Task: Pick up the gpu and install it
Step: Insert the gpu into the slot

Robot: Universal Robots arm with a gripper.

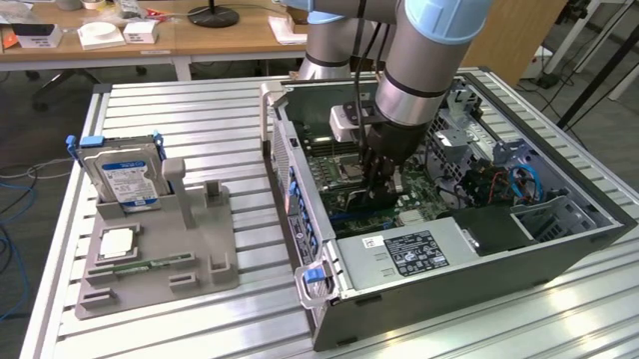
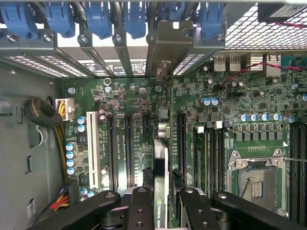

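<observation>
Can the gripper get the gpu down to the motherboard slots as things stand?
Probably yes: the gripper holds the gpu edge-on over the motherboard, inside the open case, with nothing visibly between.

One robot arm (image 1: 424,56) carries one gripper (image 1: 378,193), and one gpu (image 2: 161,191) sits edge-on between its fingers. One open computer case (image 1: 559,247) holds one motherboard (image 2: 211,124) and one power supply (image 1: 409,254). Outside it, one grey fixture tray (image 1: 200,254) bears one hard drive (image 1: 122,173), one processor chip (image 1: 117,243) and one memory stick (image 1: 150,263). The wrist view shows six blue slot clips (image 2: 98,19) and one empty CPU socket (image 2: 256,184).
</observation>
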